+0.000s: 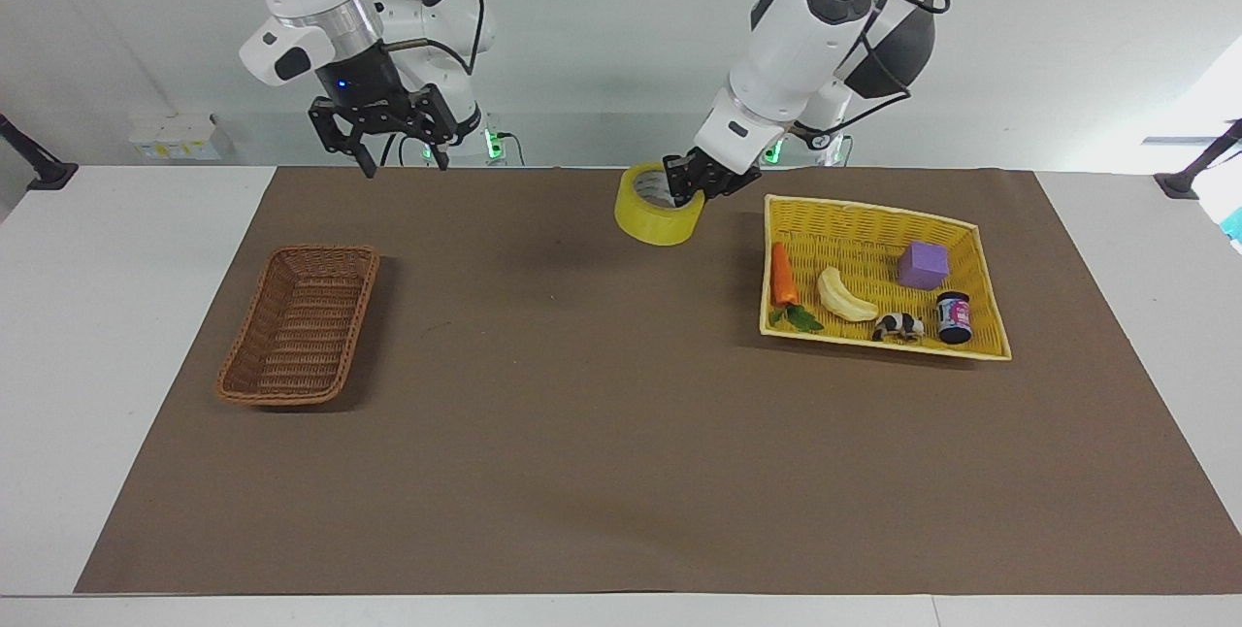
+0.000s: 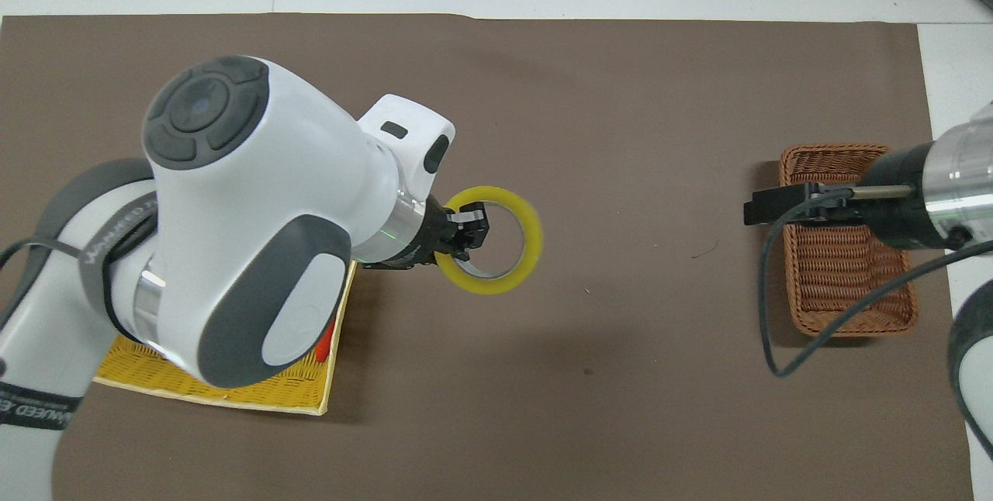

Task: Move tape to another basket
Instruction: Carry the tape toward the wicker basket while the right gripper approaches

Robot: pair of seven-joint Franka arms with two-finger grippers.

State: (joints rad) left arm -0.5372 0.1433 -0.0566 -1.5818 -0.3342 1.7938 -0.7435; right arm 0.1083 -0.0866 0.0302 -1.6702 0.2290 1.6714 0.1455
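The tape (image 1: 648,219), a glossy yellow roll, hangs from my left gripper (image 1: 691,188), which is shut on the roll's wall. It is held in the air over the brown mat, just past the yellow basket's (image 1: 873,212) edge, toward the right arm's end. In the overhead view the tape (image 2: 532,241) and left gripper (image 2: 464,234) show beside the big white arm. The dark-brown wicker basket (image 1: 301,326) stands empty at the right arm's end. My right gripper (image 1: 400,153) is open and raised over the mat; overhead it (image 2: 768,206) is at the brown basket's (image 2: 845,284) rim.
The yellow basket holds a carrot (image 1: 784,276), a peeled banana (image 1: 842,295), a purple block (image 1: 922,265), a small jar (image 1: 954,316) and a toy cow (image 1: 899,325). In the overhead view the left arm hides most of the yellow basket (image 2: 233,396).
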